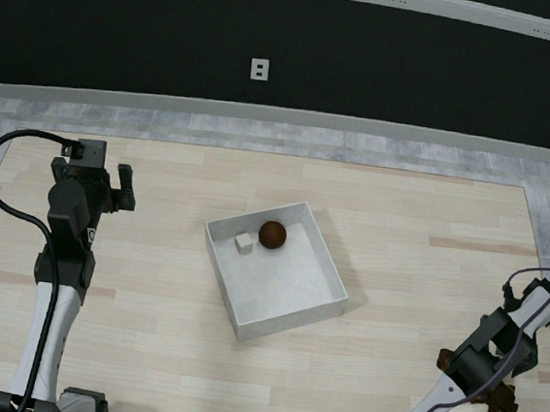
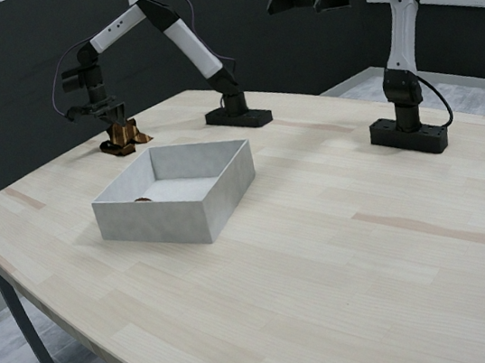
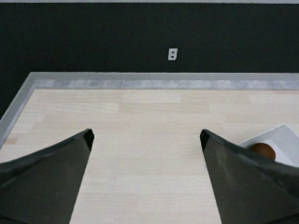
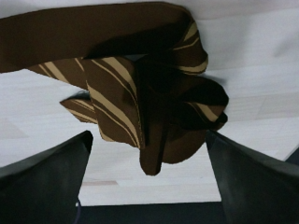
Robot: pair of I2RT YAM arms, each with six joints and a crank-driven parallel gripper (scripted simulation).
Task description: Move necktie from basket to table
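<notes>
Necktie [image 1: 502, 400] [image 2: 123, 135] [image 4: 114, 95] lies crumpled beneath the open right end effector [image 2: 116, 117] [image 4: 149, 140].
</notes>
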